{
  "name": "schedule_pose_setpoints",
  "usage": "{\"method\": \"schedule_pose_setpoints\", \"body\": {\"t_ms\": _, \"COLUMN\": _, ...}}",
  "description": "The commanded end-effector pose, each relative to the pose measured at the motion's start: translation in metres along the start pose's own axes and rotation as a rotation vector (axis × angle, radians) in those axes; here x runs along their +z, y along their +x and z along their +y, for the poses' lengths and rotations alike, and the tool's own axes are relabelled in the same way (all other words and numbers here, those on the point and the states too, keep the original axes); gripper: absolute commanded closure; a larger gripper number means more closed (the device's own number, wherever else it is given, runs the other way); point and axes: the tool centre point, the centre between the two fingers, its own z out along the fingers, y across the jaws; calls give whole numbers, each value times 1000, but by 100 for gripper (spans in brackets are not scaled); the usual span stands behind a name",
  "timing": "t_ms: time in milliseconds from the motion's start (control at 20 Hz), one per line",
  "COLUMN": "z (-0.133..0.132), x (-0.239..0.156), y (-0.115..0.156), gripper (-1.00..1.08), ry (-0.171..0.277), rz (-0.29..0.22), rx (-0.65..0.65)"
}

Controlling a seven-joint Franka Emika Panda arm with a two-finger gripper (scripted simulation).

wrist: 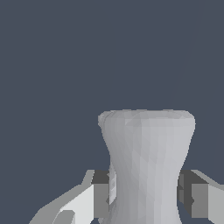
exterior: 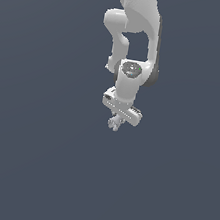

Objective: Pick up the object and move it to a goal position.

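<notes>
The object (wrist: 146, 153) is a pale grey-white piece with a flared end and a narrow waist. In the wrist view it fills the space between my two fingers (wrist: 199, 199), whose dark pads press on its waist from both sides. In the exterior view the same object (exterior: 113, 124) shows as a small knobbly pale lump poking out below the white hand of the arm, in the middle of the picture. My gripper (exterior: 115, 121) is shut on it and holds it in the air over a plain dark grey-blue ground.
The white arm (exterior: 139, 25) reaches down from the top centre of the exterior view. All around is uniform dark grey-blue ground (exterior: 32, 160) with no other objects in sight.
</notes>
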Motion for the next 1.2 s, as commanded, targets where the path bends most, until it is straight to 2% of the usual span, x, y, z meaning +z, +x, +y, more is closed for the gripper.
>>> {"method": "schedule_pose_setpoints", "body": {"t_ms": 0, "z": 0, "x": -9, "y": 0, "gripper": 108, "ry": 1, "rz": 1, "rx": 0}}
{"method": "schedule_pose_setpoints", "body": {"t_ms": 450, "z": 4, "x": -68, "y": -1, "gripper": 108, "ry": 1, "rz": 1, "rx": 1}}
{"method": "schedule_pose_setpoints", "body": {"t_ms": 1150, "z": 12, "x": -213, "y": -2, "gripper": 108, "ry": 0, "rz": 1, "rx": 2}}
